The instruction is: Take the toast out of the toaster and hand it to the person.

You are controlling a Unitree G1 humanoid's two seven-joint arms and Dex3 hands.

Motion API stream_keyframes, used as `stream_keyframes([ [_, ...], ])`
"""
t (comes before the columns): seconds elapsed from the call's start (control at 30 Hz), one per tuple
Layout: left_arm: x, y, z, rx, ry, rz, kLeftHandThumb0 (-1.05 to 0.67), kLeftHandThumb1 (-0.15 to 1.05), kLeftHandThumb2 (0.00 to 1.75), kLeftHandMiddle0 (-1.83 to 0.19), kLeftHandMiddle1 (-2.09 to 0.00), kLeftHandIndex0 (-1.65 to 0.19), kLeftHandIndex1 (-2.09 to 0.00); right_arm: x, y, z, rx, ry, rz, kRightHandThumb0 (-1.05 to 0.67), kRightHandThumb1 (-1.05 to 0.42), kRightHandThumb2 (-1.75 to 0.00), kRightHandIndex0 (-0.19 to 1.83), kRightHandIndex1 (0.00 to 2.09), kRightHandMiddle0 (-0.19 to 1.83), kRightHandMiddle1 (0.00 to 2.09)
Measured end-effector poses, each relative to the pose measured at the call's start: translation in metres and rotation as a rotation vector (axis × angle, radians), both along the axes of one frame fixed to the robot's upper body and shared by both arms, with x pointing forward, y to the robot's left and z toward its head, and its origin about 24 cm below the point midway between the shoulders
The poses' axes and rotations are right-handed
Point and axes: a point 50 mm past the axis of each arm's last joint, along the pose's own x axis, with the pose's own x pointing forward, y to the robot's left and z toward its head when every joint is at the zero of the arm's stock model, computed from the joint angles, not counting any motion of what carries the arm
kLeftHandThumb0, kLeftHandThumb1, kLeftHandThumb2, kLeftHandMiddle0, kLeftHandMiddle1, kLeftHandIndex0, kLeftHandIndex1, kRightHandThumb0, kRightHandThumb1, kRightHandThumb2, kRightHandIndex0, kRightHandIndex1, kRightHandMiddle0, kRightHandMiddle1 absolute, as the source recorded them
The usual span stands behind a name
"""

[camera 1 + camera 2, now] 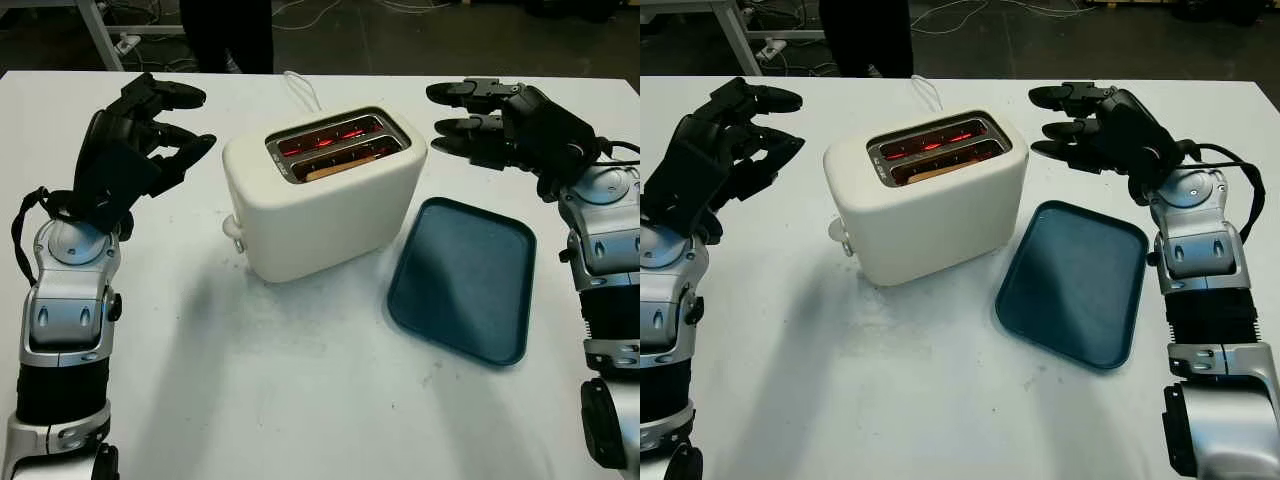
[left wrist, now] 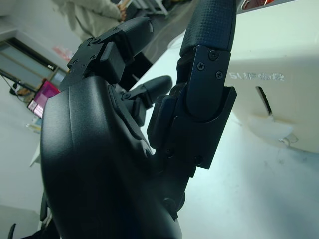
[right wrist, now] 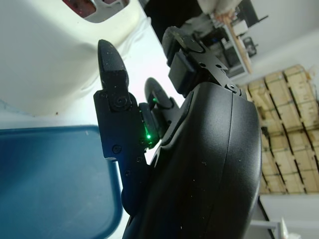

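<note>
Toast [image 1: 335, 167] sits low in the front slot of the cream toaster [image 1: 325, 205] at frame centre, a tan edge just showing, both slots glowing red. Left hand [image 1: 150, 135], upper left of the frame, is raised off the table beside the toaster, released, gripping nothing. Right hand [image 1: 1085, 125], upper right, hovers level with the toaster's top on its far side, also released, fingertips pointing toward the slots, not touching. Blue tray [image 1: 465, 275] lies flat, right of centre, just beside the toaster's base, left of the right forearm. Left wrist view adds the toaster's side: a slot with a pale lever knob [image 2: 266, 124] and raised lettering, too blurred to read. Right wrist view adds a green light on the hand and stacked cardboard boxes [image 3: 286, 129] behind. White table [image 1: 300, 390], faintly scuffed; a white cord [image 1: 300, 88] runs off its far edge. A person's dark legs [image 1: 225, 35] stand at top centre.
</note>
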Motion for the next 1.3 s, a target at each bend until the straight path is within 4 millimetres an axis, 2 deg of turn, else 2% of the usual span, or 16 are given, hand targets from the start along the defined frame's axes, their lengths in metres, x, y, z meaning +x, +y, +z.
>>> stream_keyframes([
  [0.43,0.002,0.001,-0.005,-0.014,0.026,-0.017,-0.91,0.92,0.09,-0.34,-1.15,-0.32,-0.93,-0.005,0.007,0.009,0.003,-0.022,0.004,-0.30,-0.92,-0.08,0.60,0.06,0.53,0.01],
  [0.67,-0.003,0.004,-0.001,-0.018,0.011,-0.007,-0.90,0.92,0.07,-0.34,-1.14,-0.32,-0.93,-0.007,0.009,0.005,0.014,-0.010,-0.001,-0.37,-0.92,-0.07,0.59,0.06,0.52,0.00],
  [1.3,0.004,0.007,-0.009,-0.023,0.019,-0.004,-0.95,0.92,0.09,-0.40,-1.09,-0.40,-0.86,-0.007,0.009,0.005,0.017,0.011,-0.015,-0.29,-0.92,-0.09,0.58,0.07,0.51,0.01],
])
